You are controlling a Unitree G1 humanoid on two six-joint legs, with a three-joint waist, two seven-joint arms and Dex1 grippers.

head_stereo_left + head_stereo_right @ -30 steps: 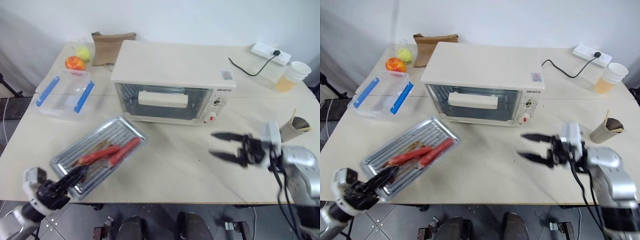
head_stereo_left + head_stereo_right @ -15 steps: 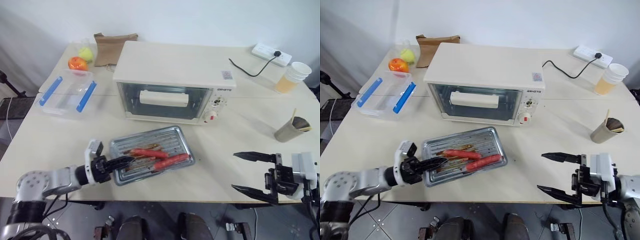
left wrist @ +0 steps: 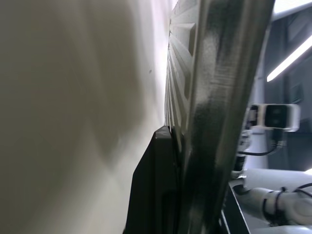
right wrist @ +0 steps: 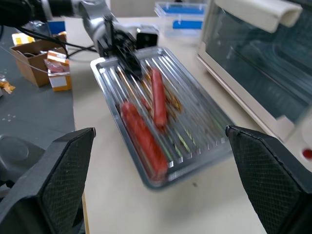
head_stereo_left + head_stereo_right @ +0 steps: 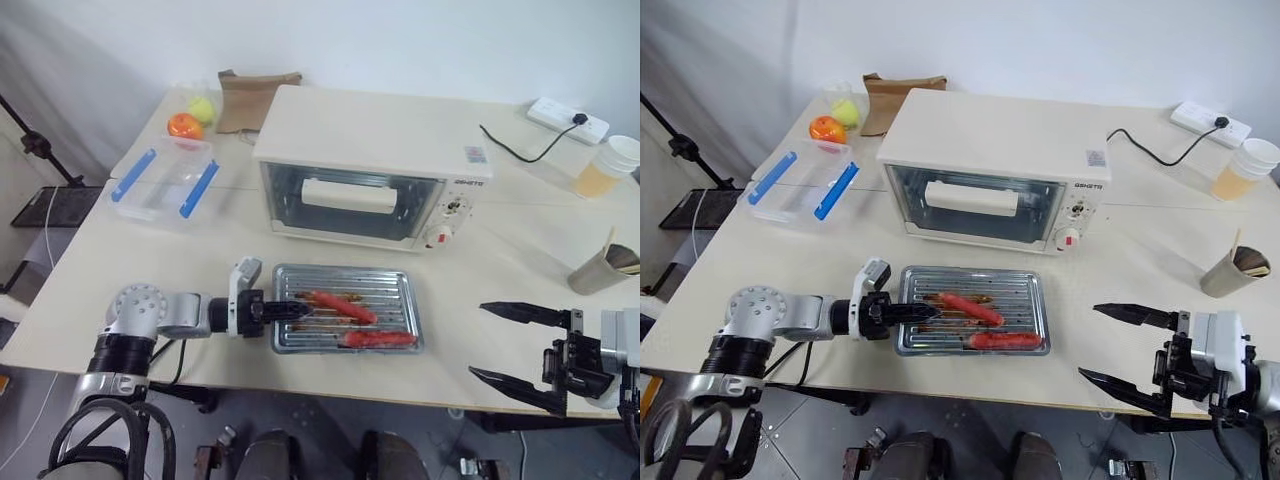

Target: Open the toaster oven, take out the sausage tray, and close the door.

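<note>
Right wrist view: left claw clamped on sausage tray, right claw wide.

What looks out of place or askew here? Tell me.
Little stands out. The sausage tray sits near the table's front edge, its end clamped by the left hand; the toaster oven's door is shut.

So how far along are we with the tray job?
The tray is out, on the table in front of the oven, two sausages on it. The door looks closed. The left gripper is shut on the tray's left edge; the right gripper hangs open. Left: release the tray.
</note>
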